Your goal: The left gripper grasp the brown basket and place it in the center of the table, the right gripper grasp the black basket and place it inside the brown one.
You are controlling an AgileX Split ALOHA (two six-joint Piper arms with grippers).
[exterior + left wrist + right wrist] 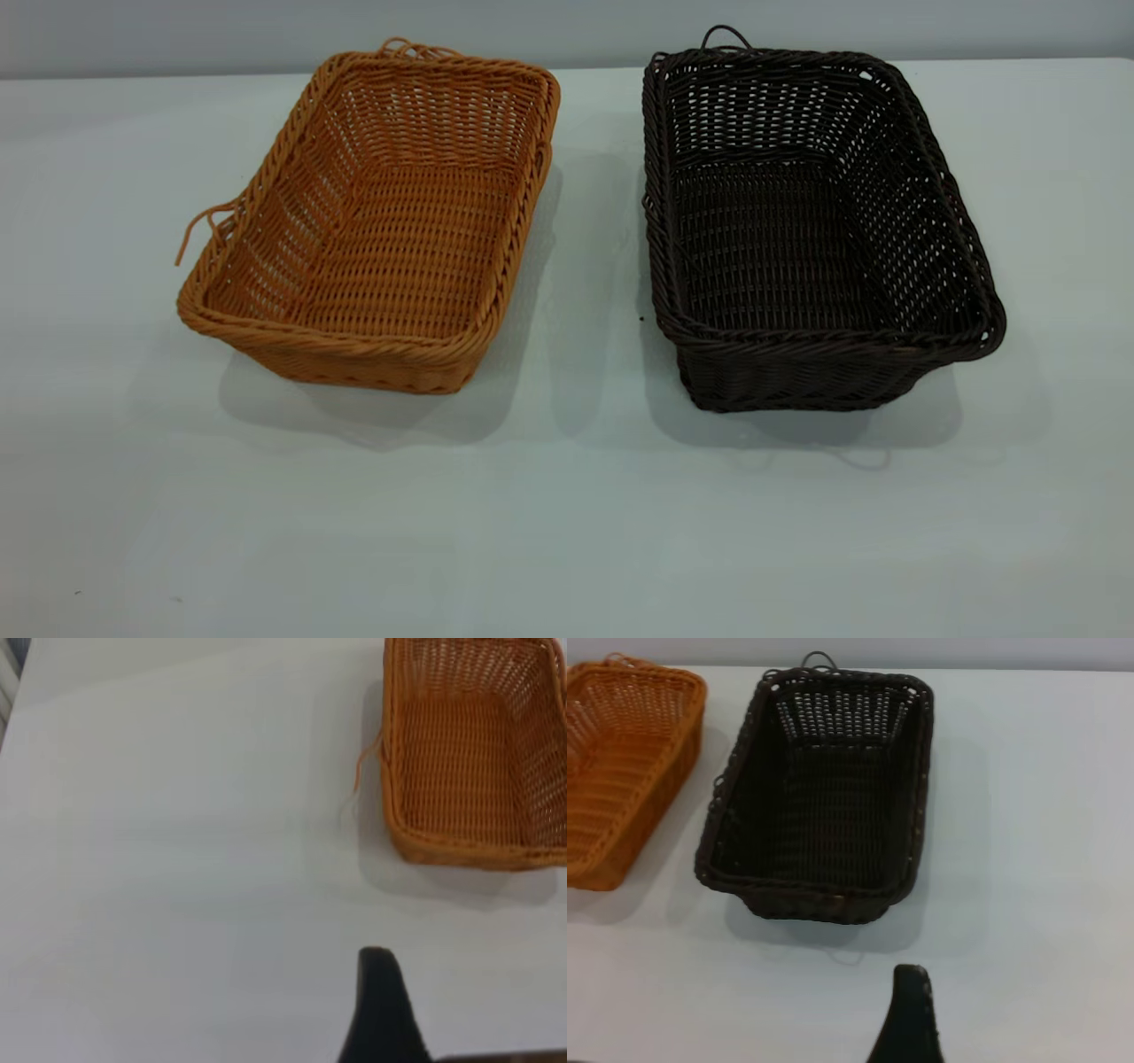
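Pale table: orange-brown woven basket beside dark basket; pincer openings indiscernible.

The rectangular orange-brown woven wicker basket has a ribbed, slightly shiny weave and a braided rim. The rectangular dark brown-black woven wicker basket looks equally ribbed, with open gaps. The pale grey-white tabletop is smooth and slightly glossy.
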